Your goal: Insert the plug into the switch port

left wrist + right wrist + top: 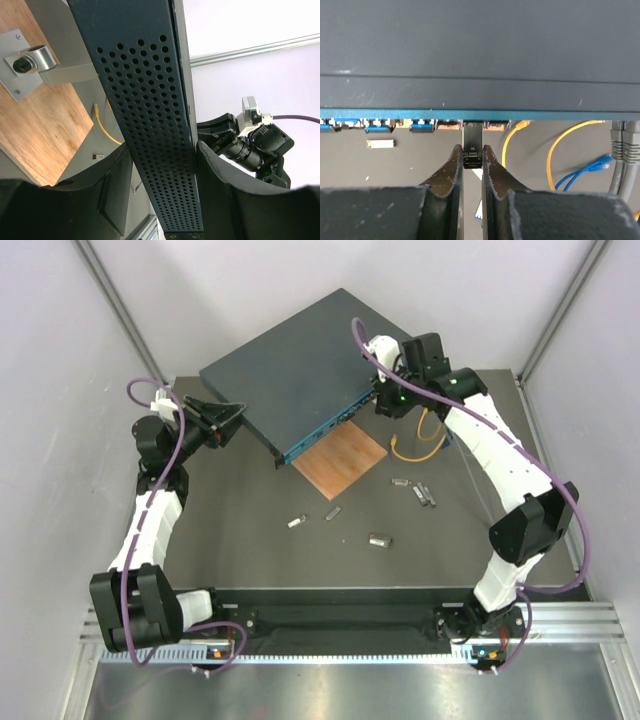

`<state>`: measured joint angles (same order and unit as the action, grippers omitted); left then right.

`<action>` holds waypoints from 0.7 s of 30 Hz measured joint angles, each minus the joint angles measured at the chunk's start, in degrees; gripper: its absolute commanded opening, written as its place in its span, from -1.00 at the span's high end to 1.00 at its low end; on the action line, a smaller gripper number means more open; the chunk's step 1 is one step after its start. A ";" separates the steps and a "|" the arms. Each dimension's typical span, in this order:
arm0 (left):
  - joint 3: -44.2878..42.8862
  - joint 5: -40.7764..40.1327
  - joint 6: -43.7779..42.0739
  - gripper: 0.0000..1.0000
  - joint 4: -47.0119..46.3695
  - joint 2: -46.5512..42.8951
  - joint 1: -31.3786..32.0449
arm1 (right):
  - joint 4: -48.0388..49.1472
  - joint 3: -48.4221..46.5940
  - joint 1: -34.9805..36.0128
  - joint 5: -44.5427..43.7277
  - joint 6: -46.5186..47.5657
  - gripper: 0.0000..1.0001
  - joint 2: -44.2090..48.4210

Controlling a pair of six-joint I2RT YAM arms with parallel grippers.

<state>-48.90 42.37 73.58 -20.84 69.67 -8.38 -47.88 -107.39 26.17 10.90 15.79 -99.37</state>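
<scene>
**Plug at the ports, seating unconfirmed**

Top view: the switch (290, 375) lies slanted across the far part of the surface (250, 560). The left gripper (228, 420) is at its left corner and the right gripper (385, 390) is at its socket face. The plug is too small to make out here.

Left wrist view: the left gripper (162, 145) is clamped across the perforated side of the switch (150, 100), apparently steadying it.

Right wrist view: the right gripper (472, 150) is pinched together on the plug (472, 136), whose front end meets the row of ports (420, 125). I judge it aligned and perhaps partly in, with the final push and release probably left. The overhanging edge of the switch hides the port mouth, so how deep the plug sits cannot be told.
</scene>
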 measured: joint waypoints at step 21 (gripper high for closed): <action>0.00 -0.15 -0.24 1.00 0.20 -0.02 0.02 | -0.37 -4.48 1.07 -0.33 0.04 0.10 -2.95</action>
<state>-48.90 42.22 73.34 -20.64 69.65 -8.36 -48.25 -111.87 27.24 10.57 15.84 -102.32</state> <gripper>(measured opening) 0.533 0.383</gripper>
